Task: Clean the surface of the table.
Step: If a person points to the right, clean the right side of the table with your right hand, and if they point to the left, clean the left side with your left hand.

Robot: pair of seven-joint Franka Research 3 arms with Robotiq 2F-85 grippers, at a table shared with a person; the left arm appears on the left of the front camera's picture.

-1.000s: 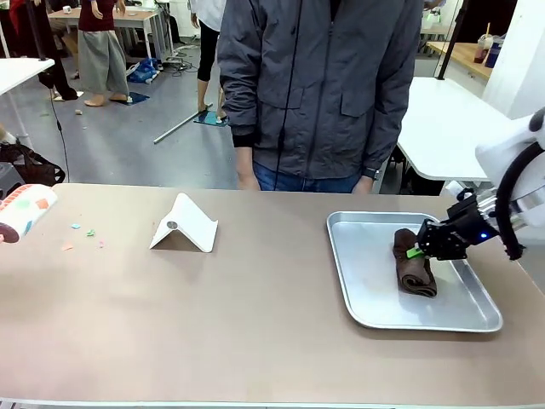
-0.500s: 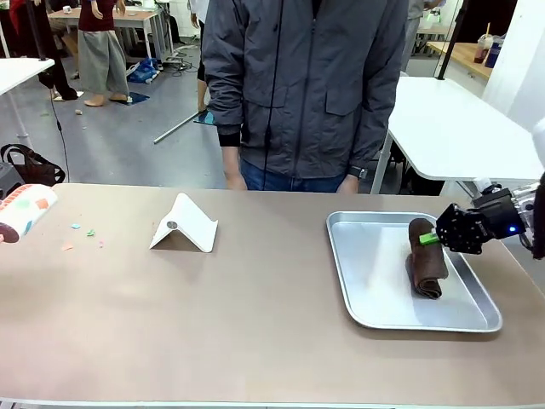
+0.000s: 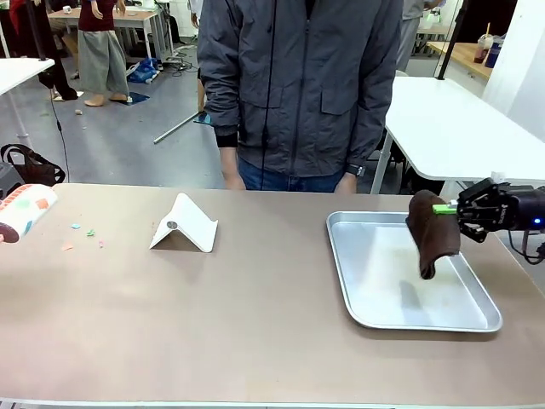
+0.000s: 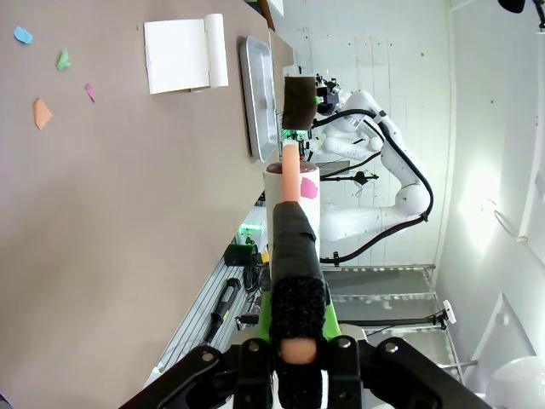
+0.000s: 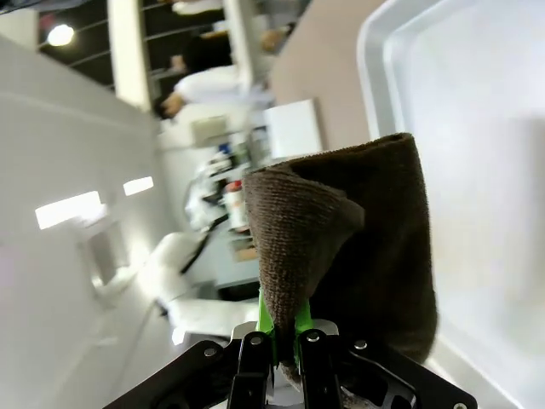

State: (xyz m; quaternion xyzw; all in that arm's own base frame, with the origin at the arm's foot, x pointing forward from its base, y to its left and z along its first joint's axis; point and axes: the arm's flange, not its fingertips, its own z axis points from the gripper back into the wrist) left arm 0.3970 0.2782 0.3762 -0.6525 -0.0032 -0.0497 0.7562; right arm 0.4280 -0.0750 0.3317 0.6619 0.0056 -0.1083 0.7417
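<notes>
Right gripper clenches a brown cloth hanging above the metal tray; left gripper clamps a patterned white cup.

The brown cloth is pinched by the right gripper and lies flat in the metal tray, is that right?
No. The right gripper does pinch the brown cloth, but it hangs lifted above the tray, not flat in it, as the front view shows.

One table, one tray, one cloth, one white stand, four paper scraps, one spotted cylinder
</notes>
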